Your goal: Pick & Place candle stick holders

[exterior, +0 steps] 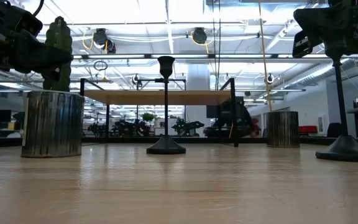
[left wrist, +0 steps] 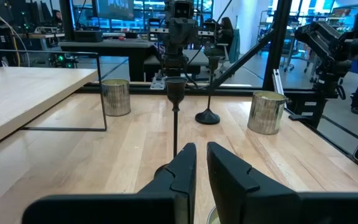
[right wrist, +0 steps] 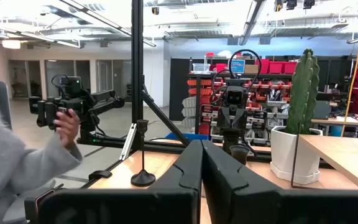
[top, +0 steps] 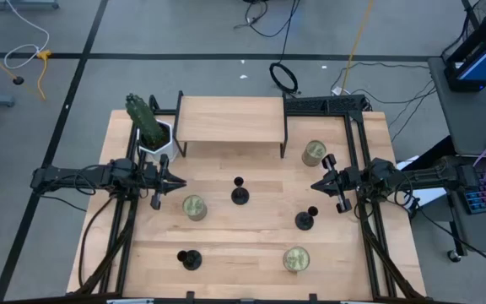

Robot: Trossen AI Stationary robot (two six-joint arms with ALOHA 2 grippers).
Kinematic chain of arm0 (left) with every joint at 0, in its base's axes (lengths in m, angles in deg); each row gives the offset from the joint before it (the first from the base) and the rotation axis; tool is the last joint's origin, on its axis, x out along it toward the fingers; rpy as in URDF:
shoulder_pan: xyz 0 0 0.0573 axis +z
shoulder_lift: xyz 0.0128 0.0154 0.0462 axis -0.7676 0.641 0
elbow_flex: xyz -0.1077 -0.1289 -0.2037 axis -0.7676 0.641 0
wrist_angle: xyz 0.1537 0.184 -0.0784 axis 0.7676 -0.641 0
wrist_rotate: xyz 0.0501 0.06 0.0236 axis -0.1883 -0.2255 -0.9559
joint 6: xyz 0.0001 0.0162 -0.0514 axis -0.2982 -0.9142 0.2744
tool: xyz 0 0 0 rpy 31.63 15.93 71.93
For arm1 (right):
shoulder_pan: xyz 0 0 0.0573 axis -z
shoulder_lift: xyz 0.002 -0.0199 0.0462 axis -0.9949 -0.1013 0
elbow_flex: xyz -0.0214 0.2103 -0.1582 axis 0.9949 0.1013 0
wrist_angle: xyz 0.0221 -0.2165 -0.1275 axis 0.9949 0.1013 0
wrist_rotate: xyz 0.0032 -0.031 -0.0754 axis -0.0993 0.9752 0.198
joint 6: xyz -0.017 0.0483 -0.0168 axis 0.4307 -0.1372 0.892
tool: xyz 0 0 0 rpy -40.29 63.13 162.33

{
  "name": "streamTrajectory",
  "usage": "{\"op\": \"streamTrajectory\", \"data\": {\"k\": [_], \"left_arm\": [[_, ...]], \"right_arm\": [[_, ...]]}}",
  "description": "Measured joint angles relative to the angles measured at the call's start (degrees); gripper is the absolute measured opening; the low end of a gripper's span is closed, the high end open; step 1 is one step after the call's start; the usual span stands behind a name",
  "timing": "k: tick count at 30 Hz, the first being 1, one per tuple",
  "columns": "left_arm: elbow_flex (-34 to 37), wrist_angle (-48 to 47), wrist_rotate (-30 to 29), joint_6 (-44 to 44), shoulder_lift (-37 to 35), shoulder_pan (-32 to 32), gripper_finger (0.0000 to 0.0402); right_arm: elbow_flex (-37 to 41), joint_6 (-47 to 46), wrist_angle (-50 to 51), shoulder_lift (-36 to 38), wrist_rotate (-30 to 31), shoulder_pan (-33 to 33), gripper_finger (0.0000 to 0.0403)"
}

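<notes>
High view shows three black candle stick holders standing up on the wooden table (top: 226, 253). The middle holder (top: 240, 195) is near the table's centre, the right holder (top: 305, 221) is closer to the right side, and the near-left holder (top: 190, 259) is by the near edge. None is held yet, so picking one up is likely the step to do now.

To do it well, an arm should open its fingers first, then come in low and level and pinch the thin stem. The stem is skinny and tall, so a bump could tip the holder over. Go slow, and keep away from the round gold jars, like the jar (top: 194, 207) just beside the left gripper.

The left gripper (top: 178, 182) hangs over the left side of the table, pointing right at the middle holder. Its fingers are close together with only a thin gap, holding nothing. The right gripper (top: 316, 186) hangs over the right side, pointing left, just past the right holder on its far side. Its fingers are together and empty too.

A low wooden shelf (top: 230, 120) stands at the far edge, with a cactus in a white pot (top: 152, 131) to its left.
</notes>
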Motion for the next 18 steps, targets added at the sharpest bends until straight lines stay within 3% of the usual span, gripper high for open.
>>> {"op": "streamTrajectory", "data": {"k": [18], "left_arm": [[0.00,0.85,1.30,8.44,-0.01,0.00,0.0047]], "right_arm": [[0.00,0.97,-2.04,0.02,0.00,0.02,0.0000]]}}
